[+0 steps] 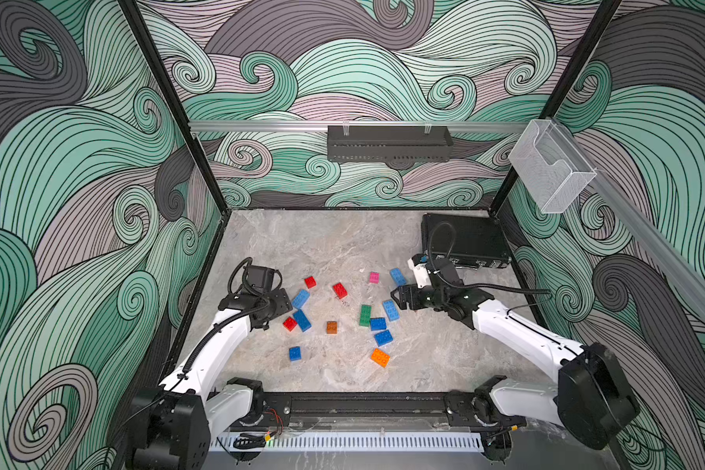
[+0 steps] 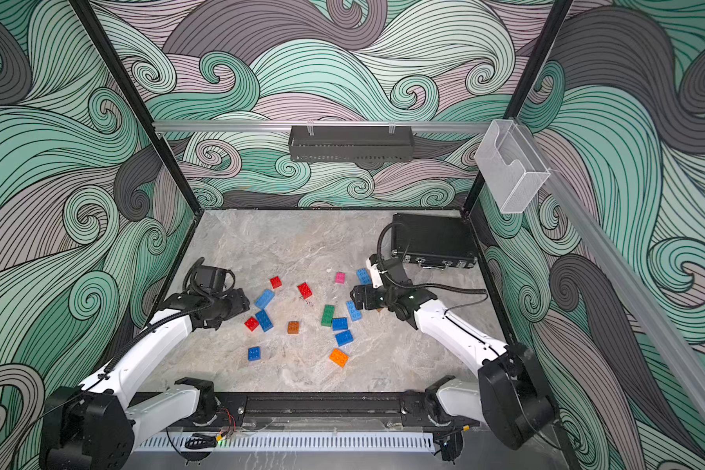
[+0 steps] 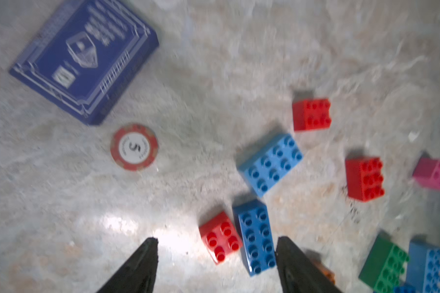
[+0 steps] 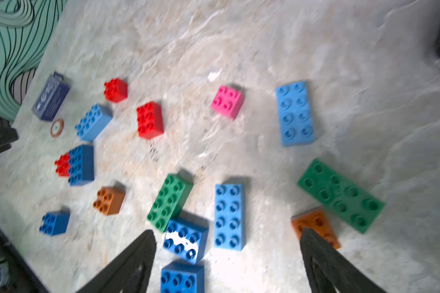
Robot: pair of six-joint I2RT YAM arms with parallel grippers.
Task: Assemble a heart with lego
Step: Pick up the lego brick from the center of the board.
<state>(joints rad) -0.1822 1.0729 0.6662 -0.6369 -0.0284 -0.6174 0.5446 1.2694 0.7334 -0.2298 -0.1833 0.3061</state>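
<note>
So the biggest thing here is the marble-look table (image 1: 302, 244), boxed in by swirly wave-print walls. At the far right of it sits a black case (image 1: 469, 240), lid down, so I can't tell what's inside. On the far wall a black perforated tray (image 1: 389, 144) hangs off the rail, and the angle doesn't let me see into it. A see-through holder (image 1: 554, 171) is clipped to the right-hand rail.

The left gripper (image 3: 216, 239) hangs low over the left side of the table, jaws partly apart and gripping nothing. A red square brick (image 3: 220, 237) and a dark blue oblong brick (image 3: 257, 236) lie touching side by side just ahead of its tips. The right gripper (image 4: 228, 231) reaches in from the right, jaws spread wide and also holding nothing, with a light blue oblong brick (image 4: 229, 217) and a dark blue square brick (image 4: 184, 238) on the table ahead of the gap.

A dark blue card box (image 3: 84, 58) lies flat over by the left wall.

The lego (image 1: 365, 315) lies loose across the middle of the table between the two arms, studs up: red, blues, green, orange, one pink.

Smallest is a red poker chip (image 3: 134, 146), just beside the card box.
</note>
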